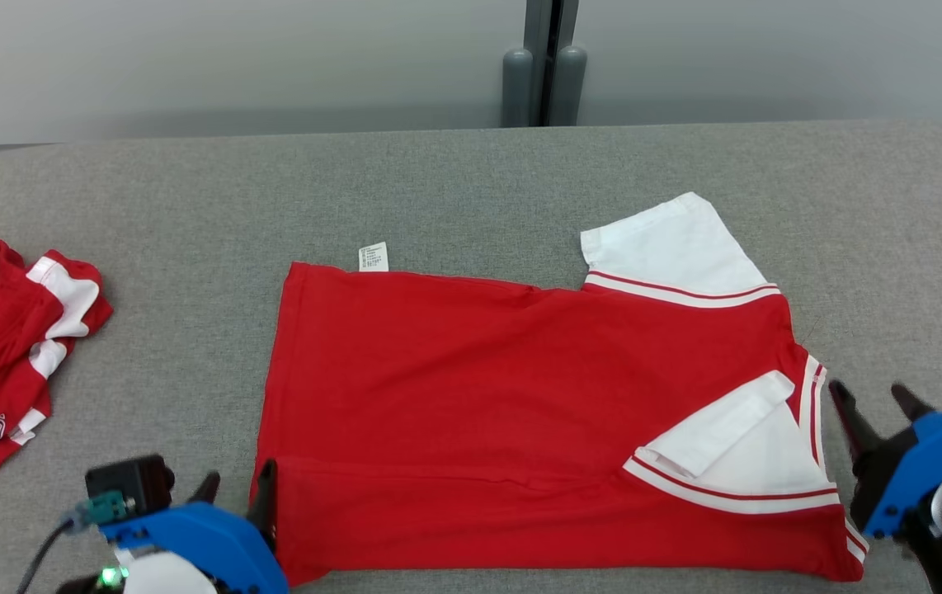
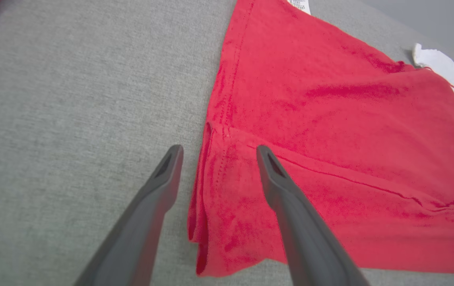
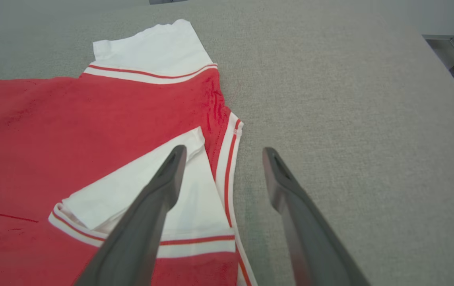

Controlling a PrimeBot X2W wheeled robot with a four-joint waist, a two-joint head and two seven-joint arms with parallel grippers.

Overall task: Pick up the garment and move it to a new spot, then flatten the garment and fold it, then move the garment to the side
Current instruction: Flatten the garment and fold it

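The garment is a red shirt with white sleeves, lying flat on the grey table, its near long edge folded over onto itself. One white sleeve points away at the far right; the other is folded in over the red. My left gripper stands open at the shirt's near left corner, one finger over the fabric, one over the table. My right gripper is open beside the collar edge, holding nothing.
A second red and white garment lies crumpled at the table's left edge. The grey table stretches bare behind the shirt and to its right. A grey post stands past the far edge.
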